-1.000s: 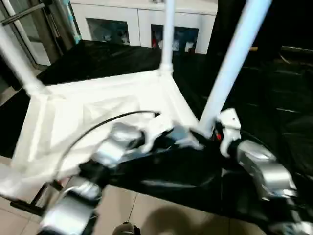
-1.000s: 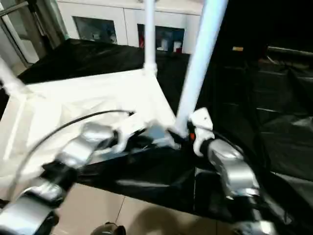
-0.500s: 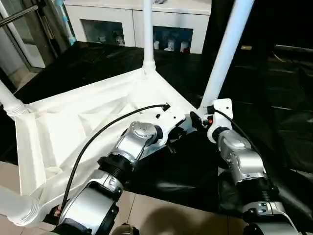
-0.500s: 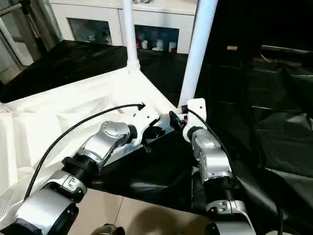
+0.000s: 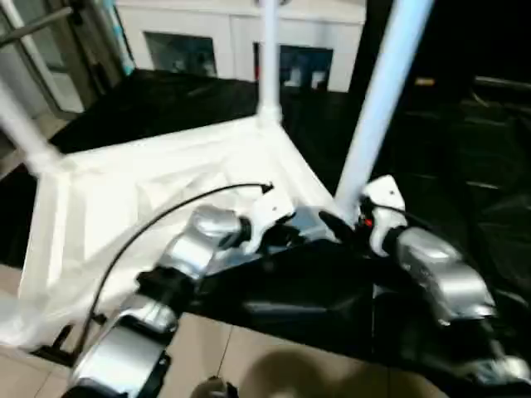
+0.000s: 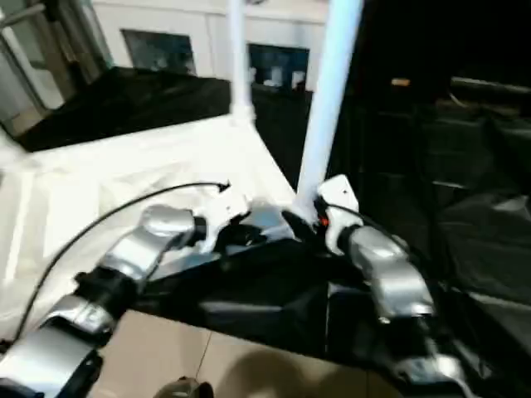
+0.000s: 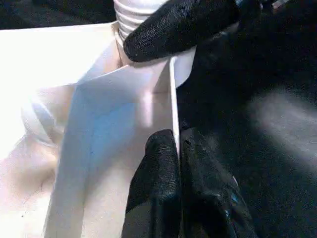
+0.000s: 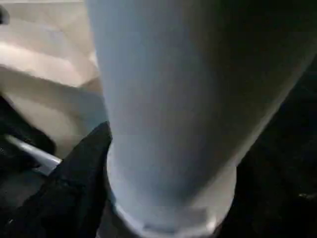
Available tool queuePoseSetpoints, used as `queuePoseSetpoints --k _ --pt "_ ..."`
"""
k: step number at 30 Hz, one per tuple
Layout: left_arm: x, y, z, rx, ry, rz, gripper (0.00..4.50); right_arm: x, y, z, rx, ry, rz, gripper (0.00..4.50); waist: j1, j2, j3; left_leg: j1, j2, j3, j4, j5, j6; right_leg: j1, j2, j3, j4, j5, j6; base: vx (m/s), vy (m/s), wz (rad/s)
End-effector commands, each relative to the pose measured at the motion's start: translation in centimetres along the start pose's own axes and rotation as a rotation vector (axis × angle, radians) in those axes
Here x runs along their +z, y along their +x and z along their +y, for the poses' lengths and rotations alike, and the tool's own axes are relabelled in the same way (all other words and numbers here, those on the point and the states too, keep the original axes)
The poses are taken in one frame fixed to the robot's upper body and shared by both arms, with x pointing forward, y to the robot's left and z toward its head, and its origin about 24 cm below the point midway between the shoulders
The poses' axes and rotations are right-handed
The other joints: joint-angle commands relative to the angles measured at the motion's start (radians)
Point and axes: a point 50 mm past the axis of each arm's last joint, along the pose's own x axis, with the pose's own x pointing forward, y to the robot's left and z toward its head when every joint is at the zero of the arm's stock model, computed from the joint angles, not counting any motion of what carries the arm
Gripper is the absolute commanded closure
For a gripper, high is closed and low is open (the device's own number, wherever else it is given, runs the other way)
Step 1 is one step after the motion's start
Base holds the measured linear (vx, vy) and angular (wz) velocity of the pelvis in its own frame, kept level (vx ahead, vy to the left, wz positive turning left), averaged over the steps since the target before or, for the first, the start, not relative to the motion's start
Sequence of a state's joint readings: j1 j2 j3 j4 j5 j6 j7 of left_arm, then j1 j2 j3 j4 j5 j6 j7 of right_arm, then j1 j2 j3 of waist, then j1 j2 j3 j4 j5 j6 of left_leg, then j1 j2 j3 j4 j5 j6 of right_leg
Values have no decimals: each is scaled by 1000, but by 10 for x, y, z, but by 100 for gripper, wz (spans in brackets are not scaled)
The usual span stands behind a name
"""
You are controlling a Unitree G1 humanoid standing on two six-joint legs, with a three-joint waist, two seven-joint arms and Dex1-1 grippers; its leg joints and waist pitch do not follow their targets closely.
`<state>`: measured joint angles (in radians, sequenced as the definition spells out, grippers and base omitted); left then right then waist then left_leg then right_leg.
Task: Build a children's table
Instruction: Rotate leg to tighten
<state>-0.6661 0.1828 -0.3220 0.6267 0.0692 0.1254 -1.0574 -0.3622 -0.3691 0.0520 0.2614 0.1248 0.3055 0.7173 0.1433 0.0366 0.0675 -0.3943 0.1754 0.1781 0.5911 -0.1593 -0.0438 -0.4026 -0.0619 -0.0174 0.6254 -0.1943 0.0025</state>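
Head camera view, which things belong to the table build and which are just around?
Job:
- table top, upside down
- near leg
- far leg
- left leg
- lower left leg
- left gripper
- right gripper

Around:
- white glass-door cabinet
- black sheet

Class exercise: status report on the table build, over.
Left claw shut on tabletop's rim. Right claw around near leg base. Four legs standing. Nothing blocking.

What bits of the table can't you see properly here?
- Tops of the legs: cut off by the head views' upper edge.
- Fourth corner of the table top: off the lower left edge.
- Right gripper grip: the leg hides one finger in the right wrist view.
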Motion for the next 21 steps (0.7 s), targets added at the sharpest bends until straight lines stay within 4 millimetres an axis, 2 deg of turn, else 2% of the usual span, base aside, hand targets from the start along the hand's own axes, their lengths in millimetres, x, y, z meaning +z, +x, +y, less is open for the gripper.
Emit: queuePoseSetpoints --k 1,4,7,10,11,17,21 --pt "21 -5 -3 -66 83 -142 450 8 -9 3 94 -56 -29 85 0 -24 -77 24 52 -15 -59 -190 64 43 -80 32 -81 -173 -213 0 0 0" --pt "19 -11 -4 -100 89 -148 450 8 -19 7 192 -87 -18 85 8 -26 -77 22 51 -15 -59 -193 65 43 -81 32 -81 -188 -205 0 0 0" --pt "17 -13 -6 -120 96 -147 450 6 -21 10 232 -86 1 85 7 -25 -76 18 49 -16 -60 -189 67 42 -80 30 -80 -197 -205 0 0 0" --pt "16 -15 -8 -148 99 -151 450 1 -21 14 255 -92 27 85 9 -24 -77 20 51 -16 -59 -194 62 39 -82 31 -82 -217 -208 0 0 0" --pt "16 -15 -8 -153 98 -151 450 1 -20 14 252 -90 27 110 10 -23 -77 20 50 -17 -59 -192 61 39 -81 31 -81 -216 -209 0 0 0" --pt "16 -15 -10 -171 100 -150 450 -1 -17 17 266 -95 33 161 12 -23 -78 20 50 -17 -59 -189 57 39 -80 30 -79 -202 -210 0 0 0" --pt "15 -15 -11 -167 95 -148 450 -2 -16 18 267 -89 36 175 12 -24 -78 20 49 -17 -59 -188 58 39 -79 30 -79 -199 -210 0 0 0"
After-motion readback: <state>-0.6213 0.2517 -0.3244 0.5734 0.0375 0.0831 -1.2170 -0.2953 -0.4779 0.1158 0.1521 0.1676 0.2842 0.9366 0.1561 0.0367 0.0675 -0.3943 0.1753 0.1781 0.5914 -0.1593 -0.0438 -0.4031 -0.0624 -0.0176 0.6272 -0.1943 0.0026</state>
